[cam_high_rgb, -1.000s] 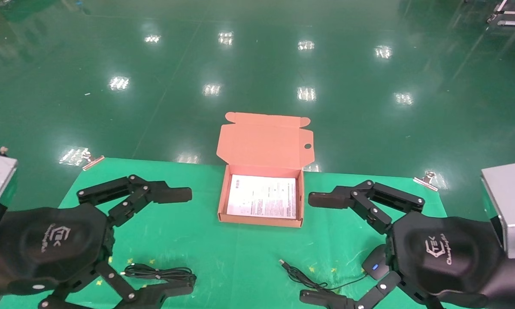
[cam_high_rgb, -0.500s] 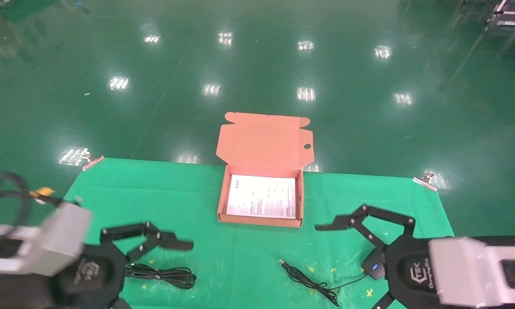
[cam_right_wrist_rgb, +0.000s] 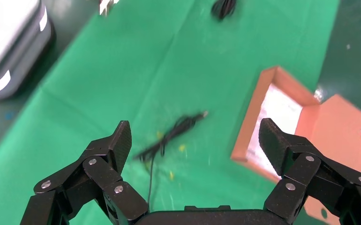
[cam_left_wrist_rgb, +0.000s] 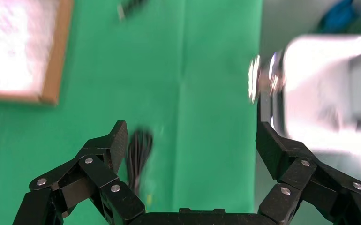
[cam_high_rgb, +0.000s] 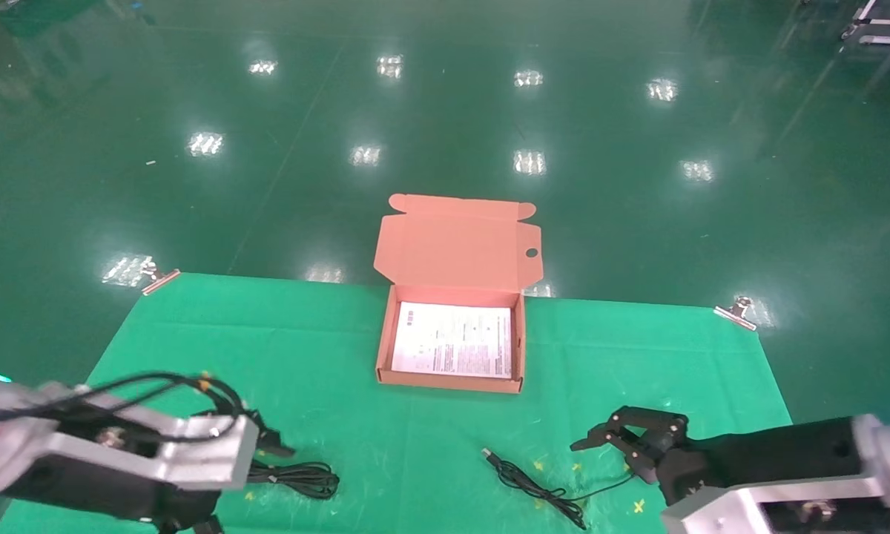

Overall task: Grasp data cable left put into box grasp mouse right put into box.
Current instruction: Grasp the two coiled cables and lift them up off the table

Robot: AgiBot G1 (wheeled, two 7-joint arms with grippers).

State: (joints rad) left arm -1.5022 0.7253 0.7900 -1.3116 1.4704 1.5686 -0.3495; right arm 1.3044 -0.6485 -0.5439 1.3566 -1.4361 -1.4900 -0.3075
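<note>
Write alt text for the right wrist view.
The right gripper, fingers spread wide, hangs over a green mat. Below it trails the mouse's thin black cord; the open orange box with its white sheet lies beside.

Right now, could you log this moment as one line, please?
left gripper open over data cable | right gripper open | box holds printed sheet

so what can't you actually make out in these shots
- Mouse: hidden in the head view behind the right gripper; only its cord shows.
- Data cable: near end covered by the left arm in the head view; blurred in the left wrist view.
- Printed sheet in the box: text too small to read.
</note>
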